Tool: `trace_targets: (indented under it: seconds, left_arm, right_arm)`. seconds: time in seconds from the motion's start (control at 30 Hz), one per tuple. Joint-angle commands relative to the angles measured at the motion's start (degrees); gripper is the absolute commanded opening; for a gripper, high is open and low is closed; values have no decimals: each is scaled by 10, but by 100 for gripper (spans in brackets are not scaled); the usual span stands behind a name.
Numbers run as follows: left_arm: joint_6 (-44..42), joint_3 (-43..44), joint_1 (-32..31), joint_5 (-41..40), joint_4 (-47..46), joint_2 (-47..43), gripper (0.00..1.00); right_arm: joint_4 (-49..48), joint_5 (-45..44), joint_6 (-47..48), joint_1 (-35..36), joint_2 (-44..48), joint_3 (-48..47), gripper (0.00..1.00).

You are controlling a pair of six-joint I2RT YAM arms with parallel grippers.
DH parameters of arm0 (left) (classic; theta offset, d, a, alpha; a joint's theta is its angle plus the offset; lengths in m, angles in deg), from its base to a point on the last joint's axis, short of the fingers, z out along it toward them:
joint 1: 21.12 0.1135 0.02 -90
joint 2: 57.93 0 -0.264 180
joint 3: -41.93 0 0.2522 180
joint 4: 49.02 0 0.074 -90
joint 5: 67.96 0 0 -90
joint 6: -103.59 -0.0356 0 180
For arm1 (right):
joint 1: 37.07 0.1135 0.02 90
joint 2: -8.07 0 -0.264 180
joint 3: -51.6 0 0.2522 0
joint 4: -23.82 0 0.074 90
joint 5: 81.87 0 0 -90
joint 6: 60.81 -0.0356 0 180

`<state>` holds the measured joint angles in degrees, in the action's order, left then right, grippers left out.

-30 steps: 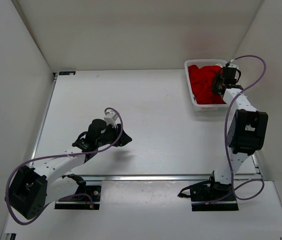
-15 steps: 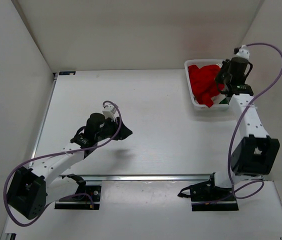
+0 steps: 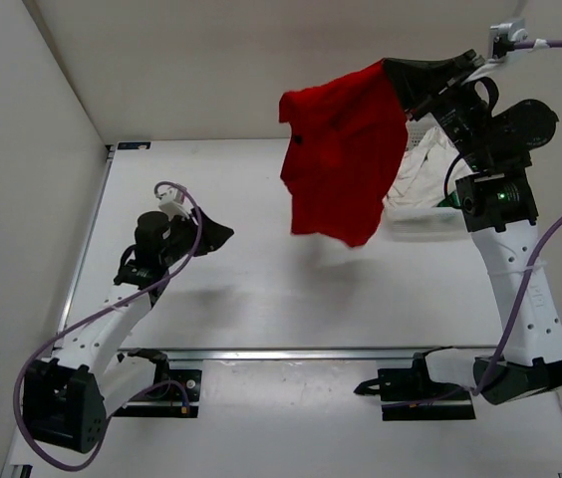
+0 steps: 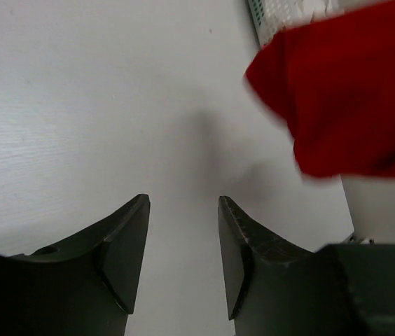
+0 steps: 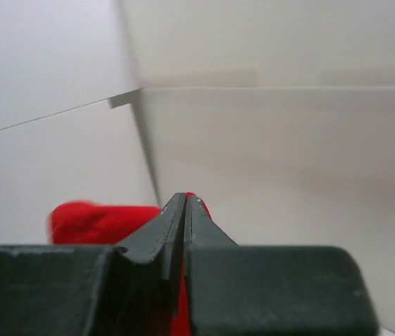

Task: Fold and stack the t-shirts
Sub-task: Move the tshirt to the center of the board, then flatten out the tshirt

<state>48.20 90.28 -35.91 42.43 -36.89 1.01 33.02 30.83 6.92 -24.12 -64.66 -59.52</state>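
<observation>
your right gripper (image 3: 393, 72) is pinched shut on an edge of the red shirt (image 3: 341, 159), which hangs in the air above the far right of the table (image 3: 211, 319). the off-white shirt (image 3: 422, 171) lies heaped just behind it. your left gripper (image 4: 183, 204) stands partly open, empty, above the table.

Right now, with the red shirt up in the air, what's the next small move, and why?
Probably carry the right gripper leftward and lower, to lay the red shirt on the table. It is shut on one edge, the shirt hangs free above the table, and the left gripper is open and empty.
</observation>
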Motion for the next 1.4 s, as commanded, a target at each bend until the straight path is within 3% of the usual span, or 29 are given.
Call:
trace_targets:
  seconds: [0.0,0.17,0.3,0.37,0.5,0.57,0.63,0.73,0.8,0.83,0.87,0.97,1.03,1.17,1.37]
  left_arm:
    - [16,-6,31,14,-1,-45,56]
    - [21,-33,7,-5,-10,-37,57]
    - [13,-53,-74,-66,-12,1,60]
    - [8,-61,-99,-75,-11,33,59]
    - [-8,-87,-144,-122,-1,51,58]
    - [-19,-92,-151,-131,10,49,56]
    - [-37,-91,-172,-157,49,43,56]
    - [-56,-84,-196,-193,92,48,57]
    - [-63,-81,-200,-193,112,70,59]
    - [-70,-81,-200,-191,112,80,60]
    - [-66,-88,-203,-189,113,82,61]
    - [-66,-98,-210,-159,88,112,63]
    - [-58,-101,-213,-129,68,133,61]
    - [-47,-104,-224,-112,31,158,51]
    - [-41,-101,-218,-94,22,165,30]
  right_arm:
    - [-73,90,-85,-38,-8,65,0]
    - [-219,189,-200,-88,-51,272,0]
    - [-189,160,-168,-94,-114,326,0]
    - [-162,119,-156,-104,-137,333,11]
    - [-60,23,-94,-85,-133,321,46]
    - [-27,-52,-61,-58,-108,331,52]
    - [-9,-125,-39,-6,-74,373,49]
    - [-3,-202,-15,66,-23,468,12]
    - [16,-243,6,94,-15,502,3]
    - [36,-255,9,111,-18,520,4]
    - [36,-257,11,117,-16,523,7]
    - [31,-265,15,150,-23,568,45]
    - [21,-253,13,148,-37,575,53]
    - [3,-273,47,182,-78,538,62]
    - [-4,-296,64,210,-181,479,64]
